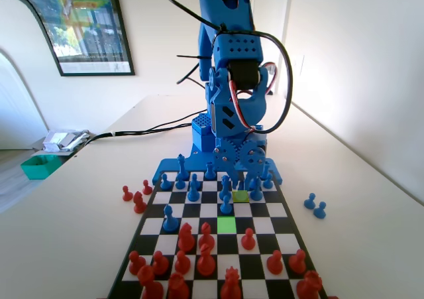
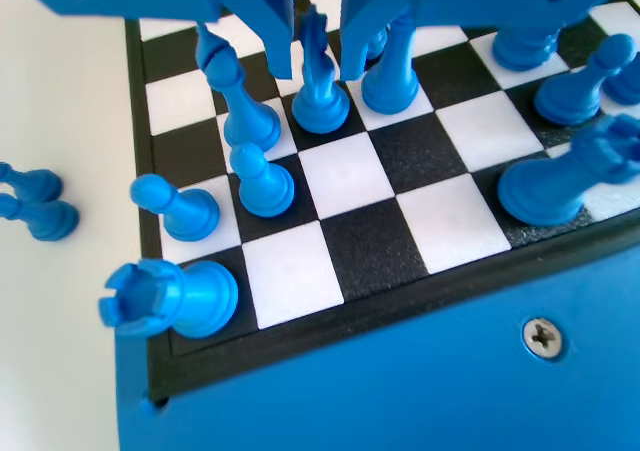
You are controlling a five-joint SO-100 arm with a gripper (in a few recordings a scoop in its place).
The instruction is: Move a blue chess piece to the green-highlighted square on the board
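My gripper (image 2: 318,69) is low over the blue side's back rows (image 1: 246,178). It is nearly shut, its jaws standing on either side of a slim blue piece (image 2: 320,96) with small gaps. That piece's head is partly hidden, so I cannot tell its kind. Two blue pawns (image 2: 258,178) (image 2: 180,207) stand just in front of the gripper in the wrist view. The green-highlighted square (image 1: 226,224) lies mid-board and bare, with a blue pawn (image 1: 226,205) on the square right behind it. Another blue pawn (image 1: 170,219) stands further left on the board (image 1: 286,227).
A duller yellow-green square (image 1: 240,195) lies behind and right of the green one. Red pieces (image 1: 206,259) crowd the near rows. Red pawns (image 1: 136,198) lie off the board's left and two blue pawns (image 1: 315,205) off its right. A blue rook (image 2: 165,296) holds the corner.
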